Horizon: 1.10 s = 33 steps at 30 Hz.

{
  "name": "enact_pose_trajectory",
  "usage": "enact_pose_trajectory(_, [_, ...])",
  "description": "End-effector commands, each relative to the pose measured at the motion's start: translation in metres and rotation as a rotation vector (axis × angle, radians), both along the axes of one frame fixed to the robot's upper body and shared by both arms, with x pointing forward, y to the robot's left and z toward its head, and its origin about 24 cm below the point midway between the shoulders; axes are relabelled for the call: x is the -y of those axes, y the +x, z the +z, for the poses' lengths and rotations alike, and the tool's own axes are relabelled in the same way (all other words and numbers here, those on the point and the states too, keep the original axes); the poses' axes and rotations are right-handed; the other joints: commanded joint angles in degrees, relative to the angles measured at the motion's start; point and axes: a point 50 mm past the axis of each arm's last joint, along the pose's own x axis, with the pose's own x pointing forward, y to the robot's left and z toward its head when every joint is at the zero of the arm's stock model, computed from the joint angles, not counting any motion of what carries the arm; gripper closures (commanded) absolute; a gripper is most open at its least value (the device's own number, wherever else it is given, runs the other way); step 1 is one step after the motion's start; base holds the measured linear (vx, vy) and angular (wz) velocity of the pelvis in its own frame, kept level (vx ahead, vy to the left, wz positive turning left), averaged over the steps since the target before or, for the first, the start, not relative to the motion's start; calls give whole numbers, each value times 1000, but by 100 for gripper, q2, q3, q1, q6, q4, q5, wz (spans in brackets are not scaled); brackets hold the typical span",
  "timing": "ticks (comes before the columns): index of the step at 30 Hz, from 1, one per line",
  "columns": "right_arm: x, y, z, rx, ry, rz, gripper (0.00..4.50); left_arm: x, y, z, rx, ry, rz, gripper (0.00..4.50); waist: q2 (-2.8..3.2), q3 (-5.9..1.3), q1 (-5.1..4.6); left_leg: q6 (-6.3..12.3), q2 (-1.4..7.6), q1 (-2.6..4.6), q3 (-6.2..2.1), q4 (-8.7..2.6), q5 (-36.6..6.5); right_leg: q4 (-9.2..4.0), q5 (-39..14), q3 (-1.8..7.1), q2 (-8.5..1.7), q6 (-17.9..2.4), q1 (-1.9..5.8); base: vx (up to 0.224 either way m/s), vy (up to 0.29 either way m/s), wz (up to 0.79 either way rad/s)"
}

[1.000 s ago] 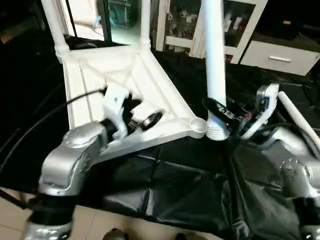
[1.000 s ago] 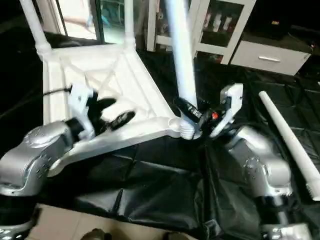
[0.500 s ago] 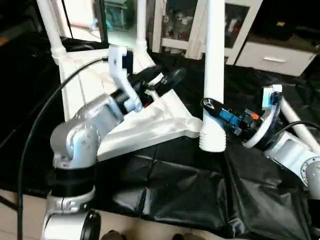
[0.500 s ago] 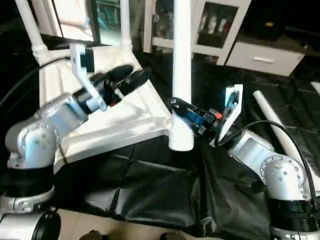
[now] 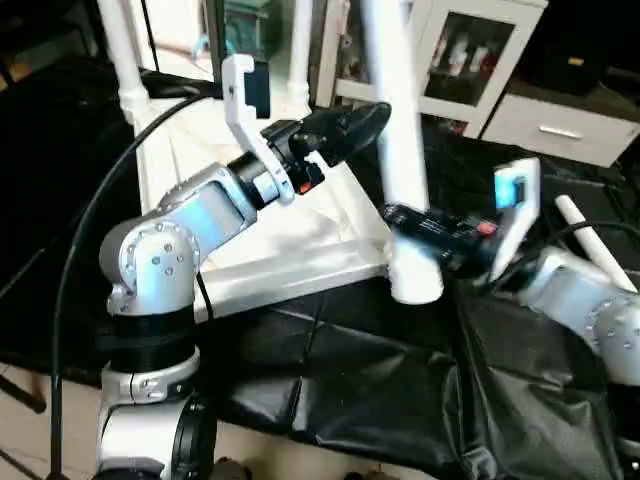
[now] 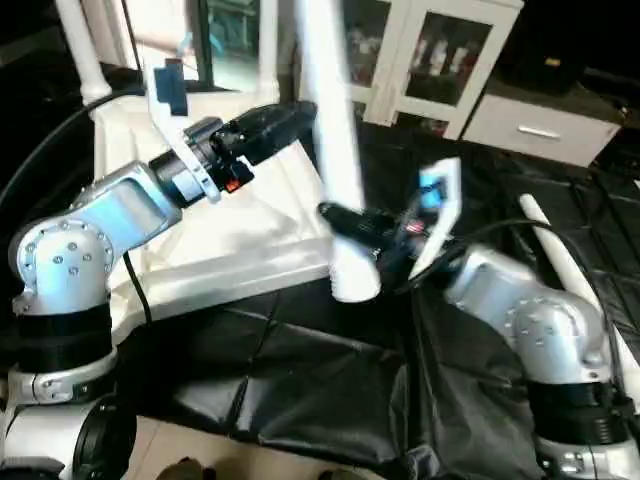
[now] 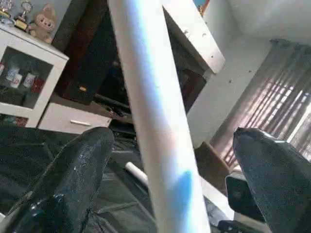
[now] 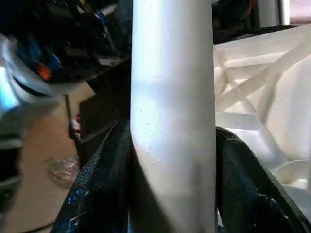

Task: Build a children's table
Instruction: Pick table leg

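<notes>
Right end effector (image 5: 425, 232) pinches the leg (image 5: 400, 150) near its base; left end effector (image 7: 170, 184), spread wide, straddles it higher up.

Black sheet (image 5: 380, 400) covers the work table (image 6: 300, 425), creased & glossy, hangs over the near edge. Tiled floor (image 5: 40, 440) below, pale. Behind the far edge: white cabinet w/ glass doors (image 5: 470, 60), small items on shelves inside, too blurred to ID. Beside it, toward the far right corner, a low white drawer unit (image 5: 560, 130) w/ metal handle. Left wrist view: trophy (image 7: 22, 17) & teddy bear (image 7: 43, 24) on top of a white cabinet, window blinds (image 7: 272, 107) well apart from them, dark furniture between
</notes>
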Motion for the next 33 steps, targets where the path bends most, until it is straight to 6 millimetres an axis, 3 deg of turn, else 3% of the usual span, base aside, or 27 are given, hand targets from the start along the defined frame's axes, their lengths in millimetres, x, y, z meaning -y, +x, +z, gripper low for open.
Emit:
enact_pose_trajectory(1, [-4,-1,7,101,-97,-13,264,11,-2,8,12,23,-24,4,62,-466,16,-187,102,77,-10,-438,-734,-342,-1305,83,-203,-753,343,0,0,0])
enact_pose_trajectory(2, [-8,-2,6,124,-133,-9,264,14,-1,7,-2,30,-22,4,35,-461,14,-196,99,71,-7,-437,-736,-350,-1267,84,-198,-733,348,0,0,0])
enact_pose_trajectory(6, [-14,-3,6,174,-192,-12,264,16,2,4,-22,33,-18,4,41,-474,17,-184,84,64,-3,-430,-713,-347,-1191,91,-194,-714,362,0,0,0])
enact_pose_trajectory(8, [-18,-5,5,209,-241,-13,264,16,4,4,-38,17,-19,4,88,-486,16,-175,94,80,-12,-427,-761,-331,-1130,90,-189,-758,353,0,0,0])
enact_pose_trajectory(9, [-19,-6,4,224,-260,-13,264,17,4,4,-46,7,-19,4,64,-477,6,-188,88,65,-10,-436,-784,-343,-1151,88,-184,-752,366,0,0,0])
enact_pose_trajectory(15, [-23,-5,4,319,-362,-58,264,15,12,-2,-120,-2,25,2,85,-483,-5,-224,94,83,-18,-436,-892,-344,-1202,91,-184,-738,354,0,0,0])
enact_pose_trajectory(16, [-23,-5,5,335,-374,-67,264,14,13,-3,-131,-10,35,2,111,-484,-5,-234,87,87,-19,-434,-912,-348,-1170,91,-181,-744,353,0,0,0])
enact_pose_trajectory(21, [-24,-1,7,370,-387,-147,264,8,20,-3,-142,-8,116,0,104,-487,-22,-193,79,83,-17,-429,-905,-335,-1016,89,-175,-783,360,0,0,0])
enact_pose_trajectory(25, [-21,5,9,437,-460,-275,264,1,25,-4,-164,-32,177,38,123,-495,-43,-256,73,86,-23,-431,-930,-344,-1105,83,-169,-744,357,0,0,0])
enact_pose_trajectory(28, [-24,4,4,452,-497,-255,264,2,25,-2,-156,-46,170,75,146,-497,-50,-235,79,95,-30,-433,-955,-322,-983,85,-168,-748,362,0,0,0])
enact_pose_trajectory(33, [-27,4,-1,462,-527,-256,264,6,23,0,-142,-62,138,98,140,-494,-65,-197,76,93,-25,-429,-977,-323,-937,89,-165,-777,368,0,0,0])
